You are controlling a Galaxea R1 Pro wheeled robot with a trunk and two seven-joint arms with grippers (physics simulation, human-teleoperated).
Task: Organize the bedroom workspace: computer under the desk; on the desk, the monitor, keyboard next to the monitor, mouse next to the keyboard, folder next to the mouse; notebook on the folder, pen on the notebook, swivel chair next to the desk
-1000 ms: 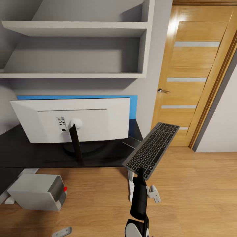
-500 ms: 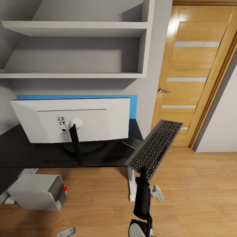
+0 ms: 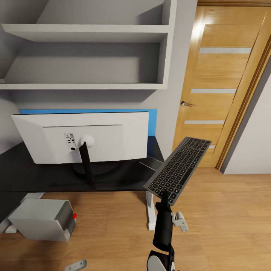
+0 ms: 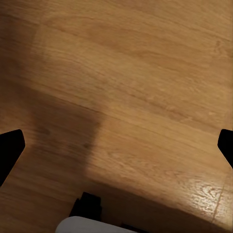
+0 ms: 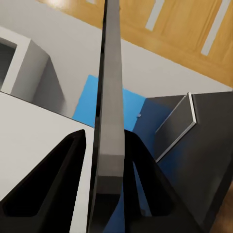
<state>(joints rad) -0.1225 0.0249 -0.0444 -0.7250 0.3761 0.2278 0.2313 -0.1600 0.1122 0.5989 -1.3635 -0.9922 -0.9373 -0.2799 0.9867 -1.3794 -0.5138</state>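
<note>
The monitor [image 3: 81, 137] stands on the desk [image 3: 34, 177] with its white back towards me. My right gripper [image 3: 164, 196] is shut on the near end of the keyboard [image 3: 179, 168], which it holds tilted in the air just past the desk's right end. In the right wrist view the keyboard [image 5: 109, 107] runs edge-on between the fingers [image 5: 53, 184]. The notebook [image 3: 151, 164] lies flat on the desk's right corner. The computer [image 3: 43, 219] sits on the floor below the desk. My left gripper [image 4: 116, 145] hangs open over bare floor.
A wooden door [image 3: 222, 90] stands closed at the right. Grey wall shelves [image 3: 86, 56] hang above the desk, with a blue panel [image 3: 152, 122] behind the monitor. A white desk leg [image 3: 150, 212] stands beside my right arm. Open wood floor [image 3: 226, 226] lies to the right.
The right arm has shifted slightly right, carrying the keyboard a little right and up. The visible part of the left arm has shifted slightly right in the head view.
</note>
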